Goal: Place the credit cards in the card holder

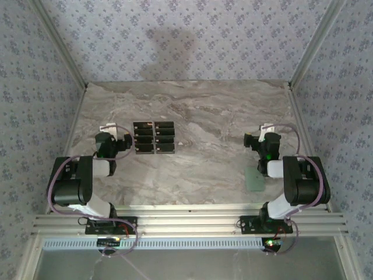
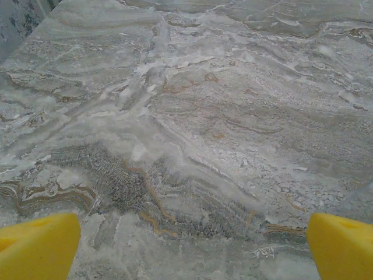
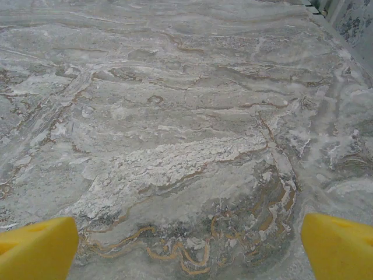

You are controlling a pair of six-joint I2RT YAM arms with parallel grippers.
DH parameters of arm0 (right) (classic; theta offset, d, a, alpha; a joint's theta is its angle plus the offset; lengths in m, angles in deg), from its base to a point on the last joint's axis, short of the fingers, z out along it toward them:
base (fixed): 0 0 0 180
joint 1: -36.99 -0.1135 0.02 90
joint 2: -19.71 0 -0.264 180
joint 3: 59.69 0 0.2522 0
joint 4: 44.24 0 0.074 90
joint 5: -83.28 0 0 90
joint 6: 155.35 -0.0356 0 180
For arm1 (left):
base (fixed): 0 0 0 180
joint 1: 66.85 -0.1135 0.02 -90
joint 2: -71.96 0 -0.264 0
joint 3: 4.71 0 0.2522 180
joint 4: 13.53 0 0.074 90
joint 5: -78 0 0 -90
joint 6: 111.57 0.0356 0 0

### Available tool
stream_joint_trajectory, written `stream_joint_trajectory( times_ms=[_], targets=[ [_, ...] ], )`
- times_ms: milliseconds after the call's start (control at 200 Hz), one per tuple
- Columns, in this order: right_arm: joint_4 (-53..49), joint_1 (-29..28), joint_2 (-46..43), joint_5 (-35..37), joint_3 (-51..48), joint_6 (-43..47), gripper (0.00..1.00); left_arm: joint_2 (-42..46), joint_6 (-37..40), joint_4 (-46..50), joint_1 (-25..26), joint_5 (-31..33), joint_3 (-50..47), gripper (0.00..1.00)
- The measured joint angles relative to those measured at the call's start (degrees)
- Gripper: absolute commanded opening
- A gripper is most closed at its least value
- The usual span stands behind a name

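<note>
Just right of the left pincer (image 1: 115,140) the credit cards (image 1: 154,137) lay in a block on the tabletop (image 1: 204,114); the card holder (image 1: 254,178) lay on the near side of the right pincer (image 1: 260,140). Both pincers stood wide open, empty. Picking seemed not begun; next, the left one needed to reach a card.

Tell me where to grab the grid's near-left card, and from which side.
Take the near-left card by its left short edge, coming from above and the left with the open left gripper. It lies flat on the table, with other cards close behind and to its right, so likely only its left and near edges are free.
</note>
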Motion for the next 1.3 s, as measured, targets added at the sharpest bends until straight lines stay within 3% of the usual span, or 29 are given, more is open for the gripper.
stream_joint_trajectory(
  times_ms=[1304],
  targets=[
    [-0.68,0.0,-0.44,0.87,0.04,-0.09,1.0,0.0,0.0,0.07,-0.28,-0.66,0.0,1.0]
  ],
)
